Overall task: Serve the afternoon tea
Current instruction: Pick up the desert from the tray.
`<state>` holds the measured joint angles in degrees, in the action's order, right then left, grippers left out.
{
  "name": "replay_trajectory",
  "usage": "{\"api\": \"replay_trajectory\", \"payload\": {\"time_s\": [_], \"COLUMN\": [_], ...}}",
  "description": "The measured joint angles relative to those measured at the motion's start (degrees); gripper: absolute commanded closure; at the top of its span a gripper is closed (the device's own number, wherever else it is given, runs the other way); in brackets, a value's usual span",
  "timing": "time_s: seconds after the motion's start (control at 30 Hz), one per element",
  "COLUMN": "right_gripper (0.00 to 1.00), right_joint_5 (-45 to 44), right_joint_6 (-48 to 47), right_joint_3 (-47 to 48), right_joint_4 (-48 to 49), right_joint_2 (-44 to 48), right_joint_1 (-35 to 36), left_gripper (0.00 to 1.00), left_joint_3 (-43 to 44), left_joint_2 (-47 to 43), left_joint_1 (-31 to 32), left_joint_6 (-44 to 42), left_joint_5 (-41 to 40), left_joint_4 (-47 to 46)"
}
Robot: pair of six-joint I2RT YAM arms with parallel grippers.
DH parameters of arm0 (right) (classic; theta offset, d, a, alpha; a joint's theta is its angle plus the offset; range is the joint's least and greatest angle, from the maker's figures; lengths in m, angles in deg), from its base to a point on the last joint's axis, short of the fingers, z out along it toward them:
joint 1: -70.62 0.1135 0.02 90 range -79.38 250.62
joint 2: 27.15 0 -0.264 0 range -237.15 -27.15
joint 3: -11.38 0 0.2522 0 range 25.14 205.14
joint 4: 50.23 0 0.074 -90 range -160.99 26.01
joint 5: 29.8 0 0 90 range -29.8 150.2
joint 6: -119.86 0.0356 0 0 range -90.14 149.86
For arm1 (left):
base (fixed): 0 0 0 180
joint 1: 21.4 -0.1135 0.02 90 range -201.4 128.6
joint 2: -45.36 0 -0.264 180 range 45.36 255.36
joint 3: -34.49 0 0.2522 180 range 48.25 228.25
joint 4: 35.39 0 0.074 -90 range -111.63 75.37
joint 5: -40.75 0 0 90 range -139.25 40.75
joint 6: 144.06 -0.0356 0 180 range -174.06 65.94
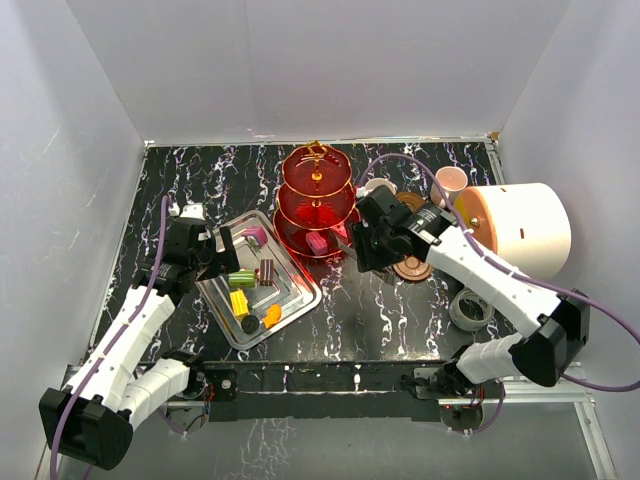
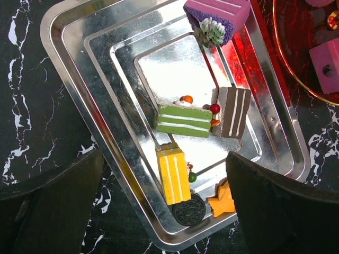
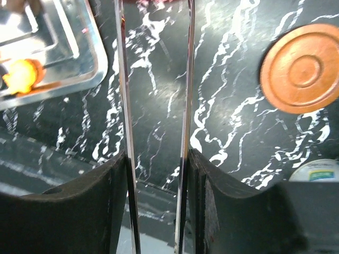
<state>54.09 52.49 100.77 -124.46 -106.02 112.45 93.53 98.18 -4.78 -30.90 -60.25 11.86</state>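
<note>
Running out of frame, thin metal strips (image 3: 123, 132) sit clamped in right tool (image 3: 157, 159); left tool (image 2: 164, 156) gapes.

Tray (image 2: 79, 79): silver metal, mirror-polished, fine scratches. Surface (image 1: 400, 320): black marble-look, white veins, glossy. Three-tier stand (image 1: 316, 195): translucent red plastic, glossy; gold rod (image 1: 317, 152) shiny. Block sweets (image 2: 183, 120): matt, painted stripes. Saucer (image 3: 300, 69), 2 o'clock in right wrist view: brown, matt, ridged rings. Thin strips (image 3: 123, 106) between right end effector (image 3: 158, 161) fingers: polished metal. Fingers black, matt.
</note>
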Motion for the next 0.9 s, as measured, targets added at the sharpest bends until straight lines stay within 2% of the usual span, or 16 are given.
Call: {"api": "replay_trajectory", "payload": {"time_s": [0.2, 0.33, 0.47, 0.57, 0.73, 0.9], "right_gripper": [0.57, 0.58, 0.58, 0.58, 0.58, 0.58], "right_joint_5": [6.8, 4.9, -0.7, -6.0, -15.2, -20.0], "right_joint_6": [0.7, 2.6, 3.0, 1.5, -4.3, -10.7], "right_joint_3": [-0.4, 2.5, 10.4, 18.0, 31.4, 37.2], "right_joint_4": [-1.6, -2.9, -3.0, -2.9, -2.2, -0.9], "right_joint_2": [3.3, 0.8, -7.4, -15.1, -28.9, -38.6], "right_joint_1": [1.3, 9.3, 19.3, 23.5, 24.0, 23.1], "left_gripper": [0.01, 0.01, 0.01, 0.01, 0.01, 0.01], "left_joint_3": [0.0, 0.0, 0.0, 0.0, 0.1, 0.2], "left_joint_2": [-0.3, -1.7, -4.0, -6.1, -10.6, -14.5], "left_joint_1": [0.0, 0.0, 0.0, 0.0, 0.0, 0.0], "left_joint_6": [0.0, 0.5, 1.5, 2.4, 4.1, 5.6], "left_joint_5": [-0.7, -2.3, -5.2, -7.5, -11.6, -14.8], "left_joint_4": [0.1, 0.7, 1.8, 2.7, 4.4, 5.3]}}
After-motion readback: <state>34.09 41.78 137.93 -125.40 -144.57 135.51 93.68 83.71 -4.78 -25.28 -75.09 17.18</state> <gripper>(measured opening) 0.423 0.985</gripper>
